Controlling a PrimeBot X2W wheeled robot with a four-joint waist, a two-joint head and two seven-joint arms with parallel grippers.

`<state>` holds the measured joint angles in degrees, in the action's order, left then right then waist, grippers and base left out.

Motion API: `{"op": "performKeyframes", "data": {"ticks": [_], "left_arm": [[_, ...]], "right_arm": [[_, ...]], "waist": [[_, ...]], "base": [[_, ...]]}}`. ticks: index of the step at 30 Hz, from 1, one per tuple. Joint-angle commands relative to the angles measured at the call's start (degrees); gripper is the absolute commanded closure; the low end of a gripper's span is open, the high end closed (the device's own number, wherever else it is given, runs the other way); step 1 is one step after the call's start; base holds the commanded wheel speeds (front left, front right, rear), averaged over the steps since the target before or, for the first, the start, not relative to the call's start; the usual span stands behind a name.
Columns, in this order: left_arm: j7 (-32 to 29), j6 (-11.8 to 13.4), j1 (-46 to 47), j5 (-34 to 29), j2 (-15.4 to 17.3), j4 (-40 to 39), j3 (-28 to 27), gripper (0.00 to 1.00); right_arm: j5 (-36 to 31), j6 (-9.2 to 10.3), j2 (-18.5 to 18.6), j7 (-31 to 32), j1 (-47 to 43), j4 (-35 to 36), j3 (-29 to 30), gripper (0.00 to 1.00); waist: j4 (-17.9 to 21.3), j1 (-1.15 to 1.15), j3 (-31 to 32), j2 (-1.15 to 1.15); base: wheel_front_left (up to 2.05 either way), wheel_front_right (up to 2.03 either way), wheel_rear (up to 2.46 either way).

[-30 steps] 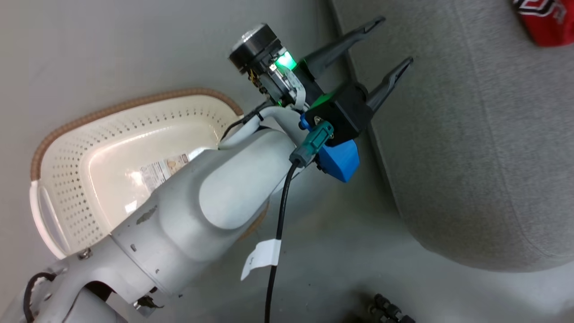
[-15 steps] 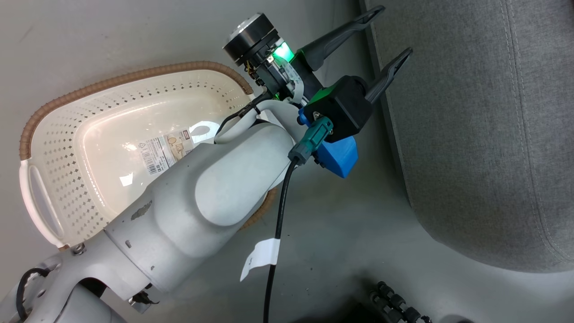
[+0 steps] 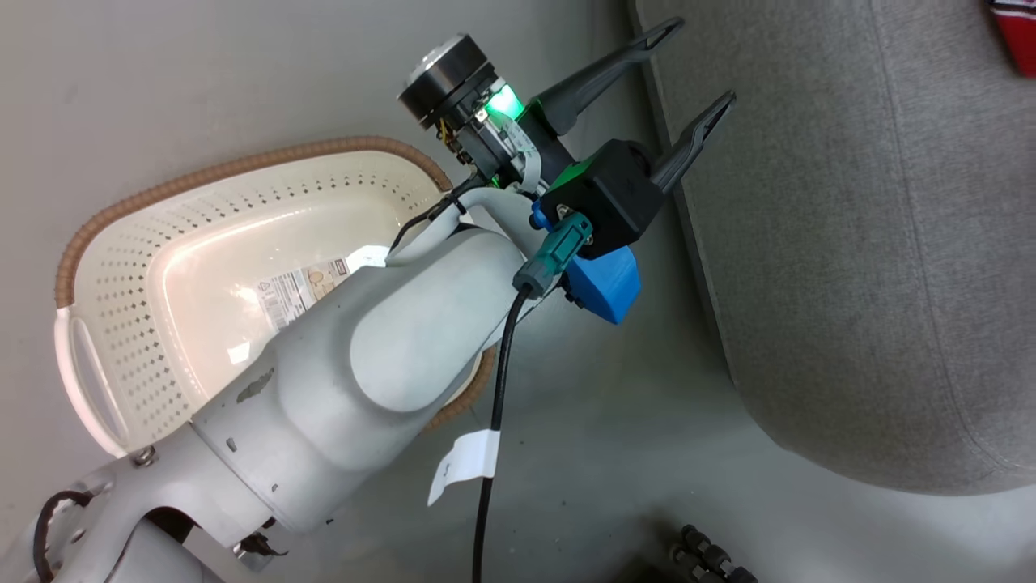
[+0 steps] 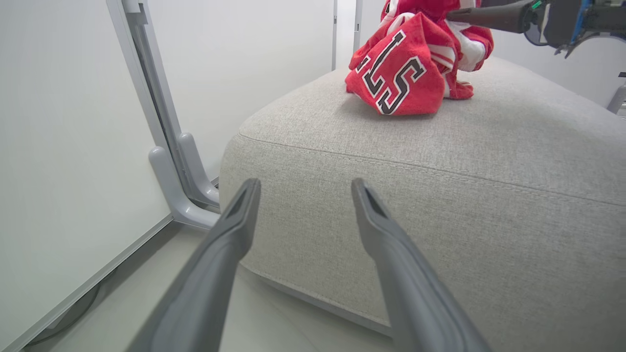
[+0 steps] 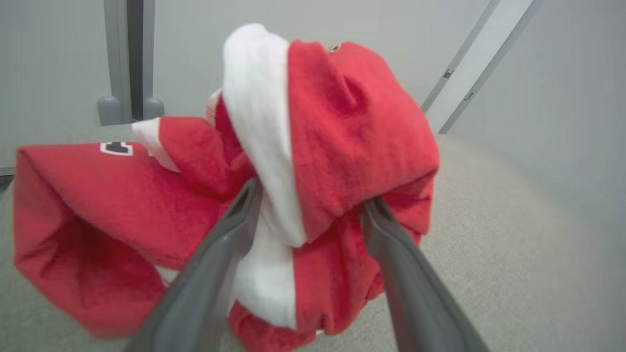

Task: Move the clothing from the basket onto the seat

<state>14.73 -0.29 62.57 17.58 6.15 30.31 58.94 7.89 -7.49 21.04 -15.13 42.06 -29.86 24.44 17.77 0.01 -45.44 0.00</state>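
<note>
Over at one o'clock in the head view, a red sliver of the clothing lies on the seat. Half a second ago that corner held only grey fabric, and a second ago it held a larger red patch. The basket, seat and floor slide together across those pictures, so the head camera has swung while the right claw has lowered its garment onto the seat.

The left claw keeps its pose at twelve o'clock, fingers apart and empty, beside the seat's edge. At nine o'clock the basket shows only its label sticker inside. The pale forearm hides the basket's near end, so I cannot check that part.

On the right wrist camera the right claw is spread wide. The red-and-white bundle sits between its fingers, apparently not pinched. From the left wrist camera that bundle rests on top of the seat at one o'clock, with a finger of the right claw touching its top.

Judging by this, the transfer looks all but finished. What remains is drawing the right claw away without dragging cloth off the seat.
</note>
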Motion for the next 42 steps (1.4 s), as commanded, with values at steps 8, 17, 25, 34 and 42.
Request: {"op": "performKeyframes", "data": {"ticks": [8,17,25,34,42], "left_arm": [[0.5,1.5,-5.3,2.1,-0.4,-2.1,-3.8,0.00],[0.5,3.9,-16.8,2.3,2.5,-6.4,-14.2,0.00],[0.5,5.1,-28.5,0.7,3.6,-11.4,-27.3,0.00],[0.5,3.6,-38.6,-2.5,2.5,-13.5,-37.7,0.00],[0.5,1.6,-45.7,-5.1,0.6,-14.4,-43.1,0.00]], "right_arm": [[-1.7,-0.01,-2.1,0.0,-9.0,8.9,-1.1,0.00],[-2.5,-0.01,-3.8,0.0,-15.2,18.0,-8.1,0.00],[-2.1,-0.01,-5.5,0.0,-19.2,22.3,-16.7,0.00],[-1.0,-0.01,-8.5,0.0,-23.8,23.3,-21.7,0.00],[0.0,-0.01,-12.1,0.0,-29.1,22.6,-21.9,0.00]], "waist": [[-0.6,-0.01,9.5,0.00],[-3.3,-0.01,21.1,0.00],[-8.2,-0.01,30.1,0.00],[-13.5,-0.01,36.2,0.00],[-16.6,-0.01,39.6,0.00]], "base": [[0.00,0.00,0.00],[0.00,0.00,0.00],[0.00,0.00,0.00],[0.00,0.00,0.00],[0.00,0.00,0.00]]}}
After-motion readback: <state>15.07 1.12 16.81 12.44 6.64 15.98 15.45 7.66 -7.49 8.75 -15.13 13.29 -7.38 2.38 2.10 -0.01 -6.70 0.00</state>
